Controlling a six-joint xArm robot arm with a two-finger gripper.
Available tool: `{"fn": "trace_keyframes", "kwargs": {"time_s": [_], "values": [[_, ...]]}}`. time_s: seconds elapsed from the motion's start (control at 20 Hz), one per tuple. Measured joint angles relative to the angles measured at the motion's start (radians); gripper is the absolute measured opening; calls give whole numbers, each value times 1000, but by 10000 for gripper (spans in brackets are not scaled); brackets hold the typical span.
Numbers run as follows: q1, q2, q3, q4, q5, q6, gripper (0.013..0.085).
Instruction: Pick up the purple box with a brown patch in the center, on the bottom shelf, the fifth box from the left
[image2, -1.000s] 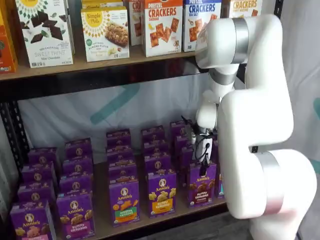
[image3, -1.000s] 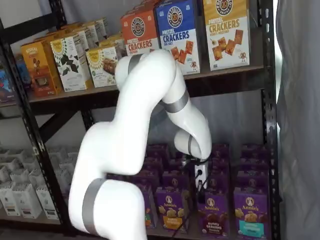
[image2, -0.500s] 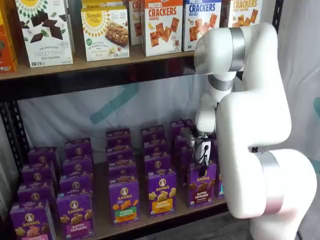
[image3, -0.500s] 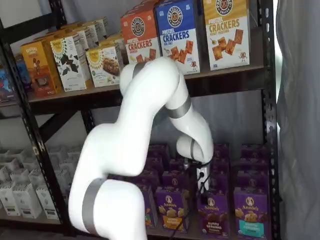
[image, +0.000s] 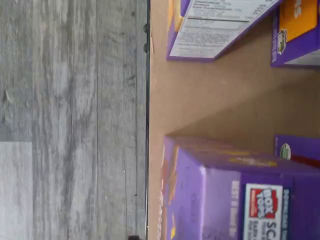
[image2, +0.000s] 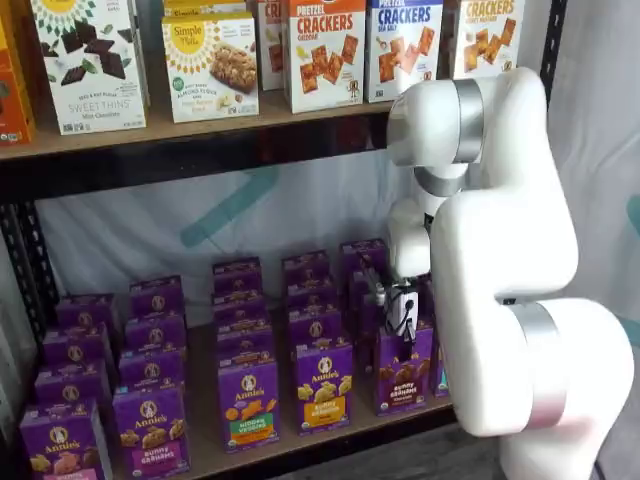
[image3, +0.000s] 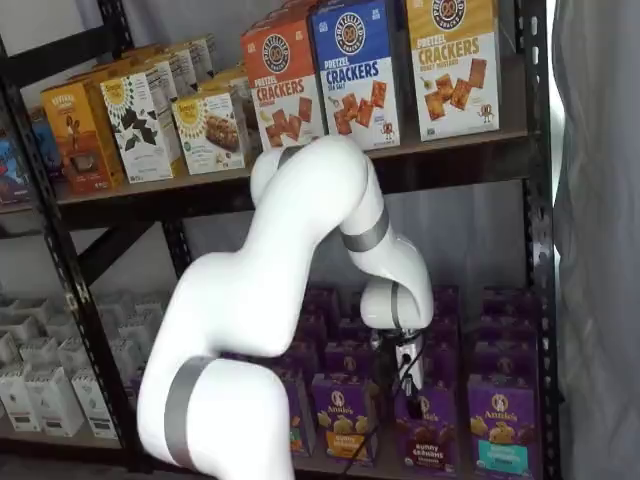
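The purple box (image2: 403, 369) with dark brown bunny snacks stands in the front row of the bottom shelf (image2: 205, 440), and it also shows in a shelf view (image3: 427, 435). My gripper (image2: 398, 312) hangs at the top edge of its front, and shows in a shelf view (image3: 408, 385) too. Its fingers are dark against the cartons, so I cannot tell whether they are open or shut. The wrist view shows the tan shelf board (image: 210, 100) and the top of a purple carton (image: 225, 195) close below; I cannot tell which carton it is.
A purple carton with an orange band (image2: 323, 386) stands to the left of the purple box, and one with a teal band (image3: 500, 440) to its right. More purple cartons fill the rows behind. Cracker boxes (image2: 325, 50) sit on the shelf above. Grey floor (image: 70, 120) lies beyond the shelf's black rail.
The gripper has dropped a little closer to the top of the purple box. The arm's upper joints have shifted with it. No box has moved.
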Motion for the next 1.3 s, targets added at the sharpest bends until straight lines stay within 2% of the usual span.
{"fn": "trace_keyframes", "kwargs": {"time_s": [0.45, 0.55, 0.6, 0.65, 0.8, 0.95, 1.3], "values": [[4, 47, -68, -52, 39, 51, 850], [2, 51, -74, -66, 45, 63, 770], [2, 52, -75, -66, 47, 62, 770], [1, 53, -76, -64, 48, 59, 730], [-2, 54, -77, -59, 53, 52, 690], [-4, 51, -73, -50, 52, 42, 610], [-7, 43, -60, -54, 45, 42, 610]]}}
